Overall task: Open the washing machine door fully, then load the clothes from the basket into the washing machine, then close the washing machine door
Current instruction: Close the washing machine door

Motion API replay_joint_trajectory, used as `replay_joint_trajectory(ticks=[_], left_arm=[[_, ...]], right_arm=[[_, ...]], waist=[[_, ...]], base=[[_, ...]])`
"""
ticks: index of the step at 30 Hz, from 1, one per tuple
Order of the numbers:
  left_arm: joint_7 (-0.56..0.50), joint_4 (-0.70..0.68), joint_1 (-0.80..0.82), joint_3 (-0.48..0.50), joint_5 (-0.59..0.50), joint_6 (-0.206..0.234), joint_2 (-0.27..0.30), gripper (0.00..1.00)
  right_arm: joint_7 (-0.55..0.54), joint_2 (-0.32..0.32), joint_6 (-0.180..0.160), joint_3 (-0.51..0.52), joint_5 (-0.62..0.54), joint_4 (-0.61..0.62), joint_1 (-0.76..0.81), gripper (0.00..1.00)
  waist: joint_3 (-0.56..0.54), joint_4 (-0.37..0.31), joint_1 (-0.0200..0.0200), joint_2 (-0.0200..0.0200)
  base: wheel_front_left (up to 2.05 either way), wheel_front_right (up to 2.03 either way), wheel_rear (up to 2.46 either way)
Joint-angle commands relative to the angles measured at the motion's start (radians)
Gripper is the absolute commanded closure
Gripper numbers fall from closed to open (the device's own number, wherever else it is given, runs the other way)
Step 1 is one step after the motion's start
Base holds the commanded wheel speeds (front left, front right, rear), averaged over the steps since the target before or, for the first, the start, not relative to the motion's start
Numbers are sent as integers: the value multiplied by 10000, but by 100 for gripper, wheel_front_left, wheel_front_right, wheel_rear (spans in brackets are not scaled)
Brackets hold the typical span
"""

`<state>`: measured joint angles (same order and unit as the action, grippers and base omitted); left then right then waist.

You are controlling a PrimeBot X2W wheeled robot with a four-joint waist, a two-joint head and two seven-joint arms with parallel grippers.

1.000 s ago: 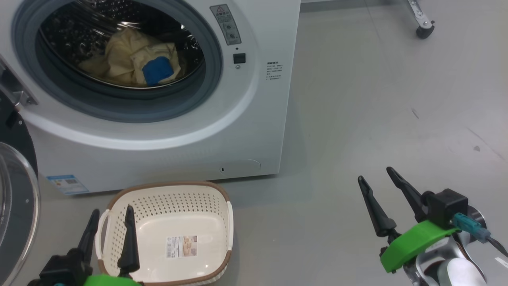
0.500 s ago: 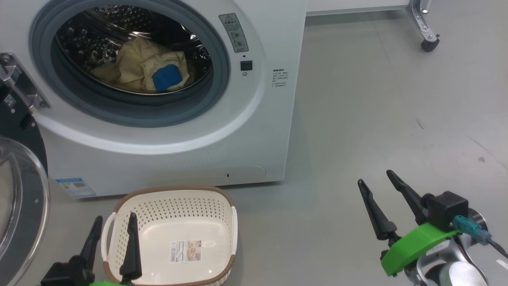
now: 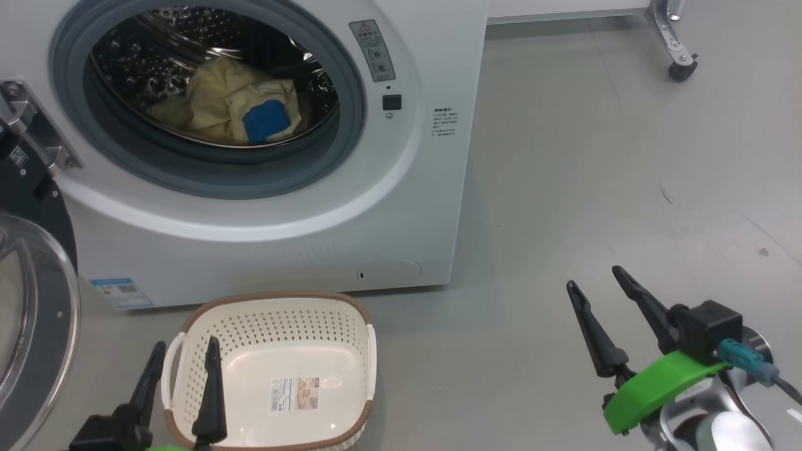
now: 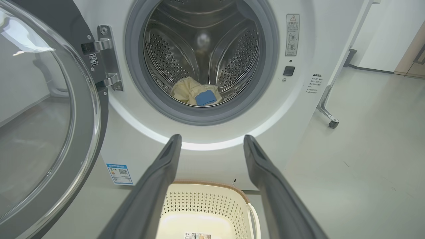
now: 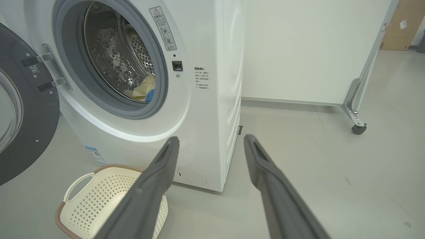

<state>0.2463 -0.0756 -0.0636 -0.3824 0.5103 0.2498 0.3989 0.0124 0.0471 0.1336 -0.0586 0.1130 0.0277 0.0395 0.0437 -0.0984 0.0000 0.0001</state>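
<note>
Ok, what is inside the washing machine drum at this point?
The clothes, a crumpled pale yellow garment with a blue cuff, lie low in the drum of the washing machine. Whatever is under the garment is covered.

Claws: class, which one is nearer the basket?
The left claw: its fingers overlap the basket in the head view; the right claw is over bare floor, well aside.

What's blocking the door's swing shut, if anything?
Nothing visible at the opening: the clothes lie inside the drum, clear of the gasket. The basket sits on the floor near the arc of the washing machine door; probably low enough to clear.
</note>
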Motion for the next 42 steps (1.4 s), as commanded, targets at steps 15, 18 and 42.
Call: replay_joint_trajectory(ticks=[15, 18, 42], left_arm=[[49, -365, 478, 399, -159, 1744, 352, 0], [33, -364, 477, 399, -165, 1746, 400, 0], [65, -433, 529, 346, -182, 1664, 492, 0]], right_arm=[[58, 129, -29, -44, 16, 383, -169, 0], [56, 121, -29, -7, 17, 389, -149, 0], [43, 77, -29, 164, -56, 403, -97, 0]], waist=[[127, 122, 0, -1], [142, 162, 0, -1], [109, 310, 0, -1]], base=[[-100, 100, 0], [-203, 202, 1], [-53, 53, 0]])
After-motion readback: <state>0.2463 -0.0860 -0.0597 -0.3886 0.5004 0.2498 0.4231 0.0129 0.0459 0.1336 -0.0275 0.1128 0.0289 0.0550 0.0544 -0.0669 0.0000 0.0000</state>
